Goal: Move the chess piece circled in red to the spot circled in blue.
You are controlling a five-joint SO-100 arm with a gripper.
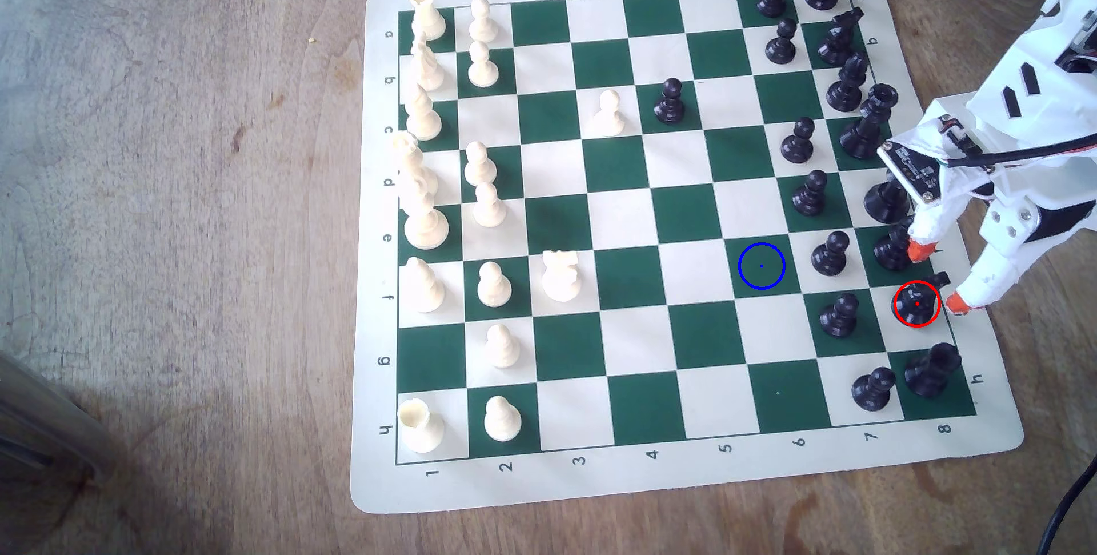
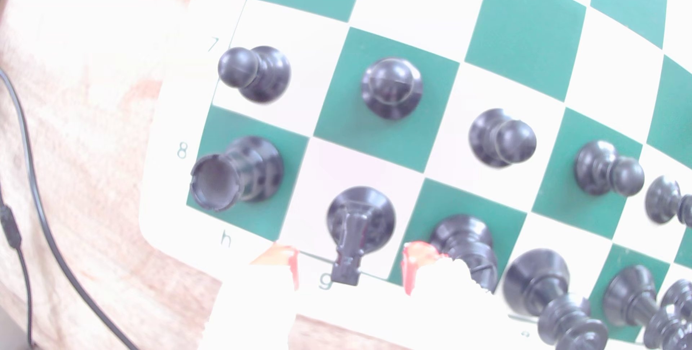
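Item: black knight (image 1: 917,303), red-ringed, standing upright on a cream square in the 8 column at the board's (image 1: 380,490) edge on the exterior view's right. A black pawn (image 1: 840,314) is sitting at its 9 o'clock, a black rook (image 1: 932,370) at its 5 o'clock.

Item: gripper (image 1: 938,277), orange-tipped, jaws standing apart, 1 fingertip (image 1: 919,251) at the knight's 12 o'clock, the other at its 3 o'clock. In the wrist view the knight (image 2: 359,222) is lying between the 2 tips, neither clearly touching it.

Item: blue-ringed square (image 1: 761,265), dark green, lying vacant at the knight's 10 o'clock, 2 columns inward.

Step in hand: approaching for the grasp. Next move is probably calling for lowering, closing on the knight, then lifting clear of the pawns.
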